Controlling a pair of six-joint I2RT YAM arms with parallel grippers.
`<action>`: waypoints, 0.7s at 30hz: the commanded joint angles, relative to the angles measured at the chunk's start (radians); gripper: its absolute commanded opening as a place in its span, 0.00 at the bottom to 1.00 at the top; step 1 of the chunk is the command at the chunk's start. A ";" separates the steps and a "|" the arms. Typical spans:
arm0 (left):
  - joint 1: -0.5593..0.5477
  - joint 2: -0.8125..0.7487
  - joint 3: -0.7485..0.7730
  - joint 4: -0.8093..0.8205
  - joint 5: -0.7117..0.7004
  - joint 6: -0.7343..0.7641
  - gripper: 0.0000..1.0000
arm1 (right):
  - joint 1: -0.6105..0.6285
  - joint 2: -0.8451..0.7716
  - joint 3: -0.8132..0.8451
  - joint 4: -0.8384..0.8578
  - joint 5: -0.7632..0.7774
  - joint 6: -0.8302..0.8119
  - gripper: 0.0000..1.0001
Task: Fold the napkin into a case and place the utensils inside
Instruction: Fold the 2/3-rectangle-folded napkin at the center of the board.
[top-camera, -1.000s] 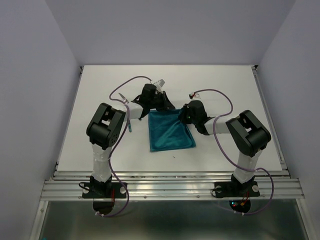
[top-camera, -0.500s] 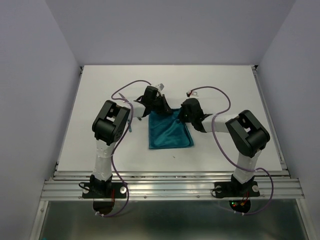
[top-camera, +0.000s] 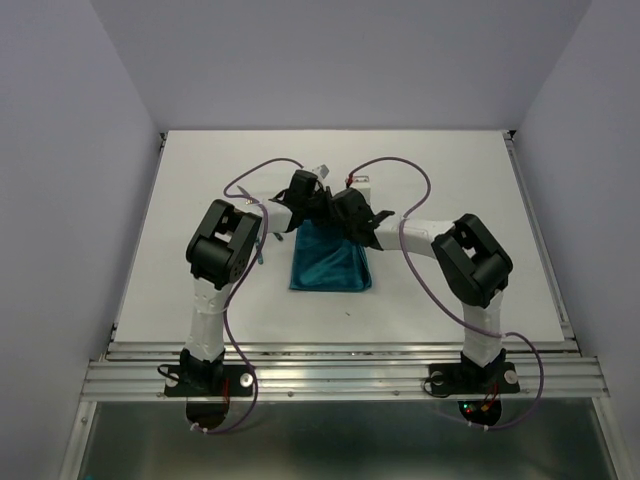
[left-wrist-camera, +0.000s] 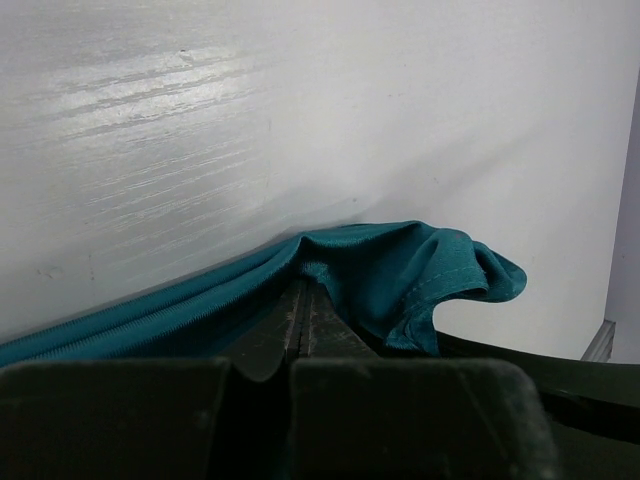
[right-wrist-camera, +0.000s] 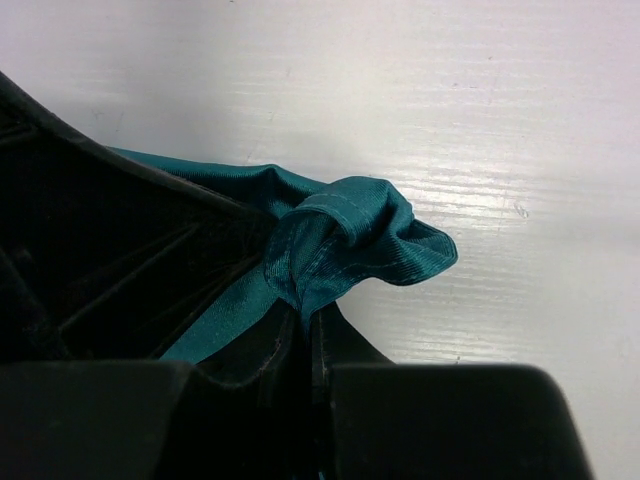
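Note:
The teal napkin (top-camera: 331, 264) lies on the white table (top-camera: 450, 170), bunched narrow at its far end. My left gripper (top-camera: 317, 211) is shut on the napkin's far edge; in the left wrist view the cloth (left-wrist-camera: 400, 265) rises in a fold over the closed jaws of that gripper (left-wrist-camera: 303, 292). My right gripper (top-camera: 342, 214) sits right beside it, shut on a crumpled corner of the napkin (right-wrist-camera: 350, 235), which bulges past the tips of the gripper (right-wrist-camera: 308, 318). A slim teal utensil handle (top-camera: 260, 251) peeks out beside the left forearm; a second handle and metal utensil ends also show there.
Both arms reach to the table's middle, their cables (top-camera: 400, 165) looping above. Grey walls close in the table on three sides. A metal rail (top-camera: 340, 375) runs along the near edge.
The right gripper has carried its napkin corner leftward until it is next to the left gripper, narrowing the cloth. The left gripper has closed on the napkin's far edge.

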 joint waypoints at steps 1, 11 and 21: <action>-0.003 0.013 -0.012 -0.074 -0.056 0.036 0.00 | 0.029 0.050 0.100 -0.162 0.104 -0.019 0.01; -0.001 0.005 -0.026 -0.062 -0.055 0.026 0.00 | 0.051 0.162 0.315 -0.386 0.130 -0.053 0.01; -0.003 0.002 -0.044 -0.036 -0.032 0.016 0.00 | 0.060 0.207 0.389 -0.483 0.069 -0.063 0.01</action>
